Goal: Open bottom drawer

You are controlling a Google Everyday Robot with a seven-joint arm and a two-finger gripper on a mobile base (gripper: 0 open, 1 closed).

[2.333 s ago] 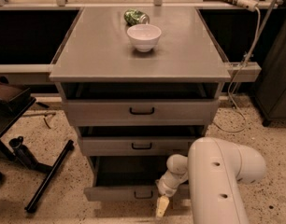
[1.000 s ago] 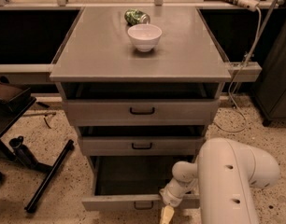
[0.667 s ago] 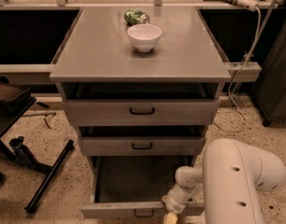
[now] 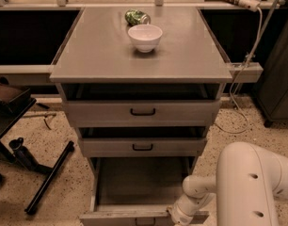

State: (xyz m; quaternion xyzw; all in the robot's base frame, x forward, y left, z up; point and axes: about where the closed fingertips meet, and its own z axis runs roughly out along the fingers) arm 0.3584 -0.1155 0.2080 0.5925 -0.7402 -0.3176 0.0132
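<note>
The bottom drawer (image 4: pixel 134 185) of the grey cabinet stands pulled far out, its empty inside showing. Its front panel (image 4: pixel 116 217) lies at the lower edge of the camera view, with the black bar handle (image 4: pixel 145 221) partly cut off. My gripper (image 4: pixel 178 216) is at the right end of that front panel, low in the view and mostly cut off by the frame edge. My white arm (image 4: pixel 250 182) fills the lower right corner.
The top drawer (image 4: pixel 143 112) and middle drawer (image 4: pixel 143 147) each stand slightly ajar. A white bowl (image 4: pixel 145 36) and a green can (image 4: pixel 137 17) sit on the cabinet top (image 4: pixel 97 55). A black stand (image 4: pixel 45 182) lies on the floor at left. A cable (image 4: pixel 243 79) hangs at right.
The bottom drawer has slid further out toward the camera. My gripper and arm have moved toward the camera with its front panel.
</note>
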